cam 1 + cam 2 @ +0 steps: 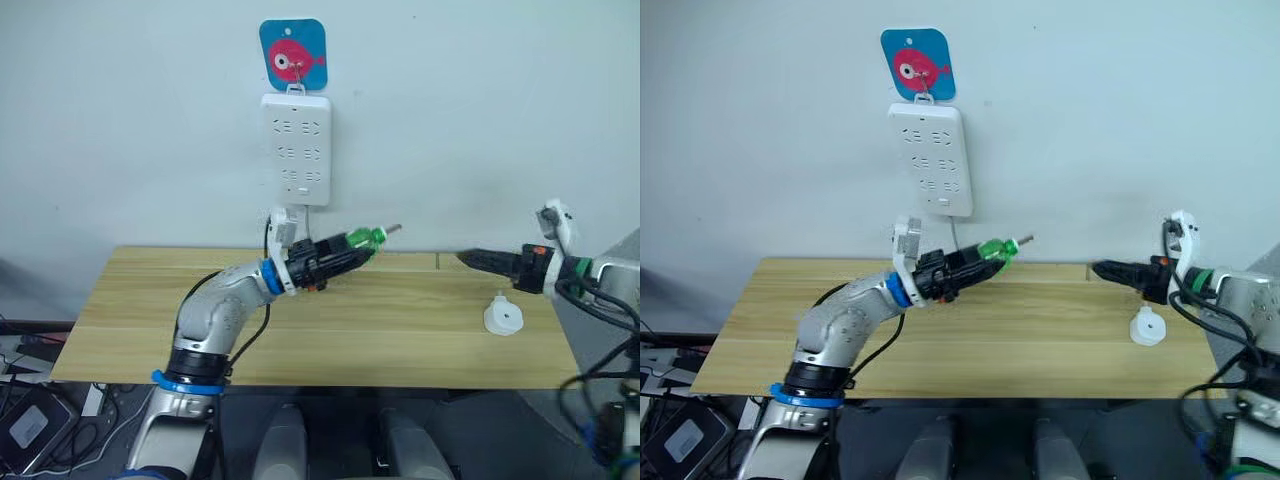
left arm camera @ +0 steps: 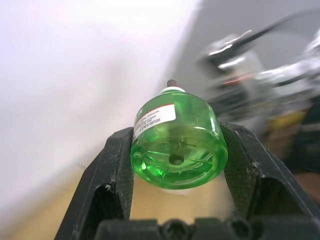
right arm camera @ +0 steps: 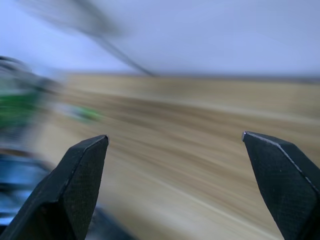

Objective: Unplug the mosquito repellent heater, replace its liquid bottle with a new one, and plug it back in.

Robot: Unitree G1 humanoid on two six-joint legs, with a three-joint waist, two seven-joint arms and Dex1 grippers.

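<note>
Heaters: one mosquito repellent heater [image 1: 503, 317], white and round, standing on the wooden surface [image 1: 400, 340] near its right end.
Bottles: two green liquid bottles, one held, clear green with a label on its side and a thin wick tip at its far end, the other on the wooden surface behind the left arm.
Power strips: one white power strip [image 1: 296, 148] hanging on the far wall, under a blue card with a pink fish [image 1: 293, 55].
Pincers: two, one on each arm.
Left pincer [image 1: 355, 248]: held above the surface left of centre, pointing right, its two black fingers [image 2: 116, 172] pinching one bottle by its sides near the base; the bottle lies roughly level, tip toward the right.
Right pincer [image 1: 1102, 269]: held above the right part of the surface, pointing left, its two fingers [image 3: 80, 172] spread wide apart with nothing between them.
Heater and right pincer: the heater sits on the surface near and just right of the fingertips, below the arm, apart from them.
Heater and left pincer: well apart; the heater lies far to the right of the held bottle.
</note>
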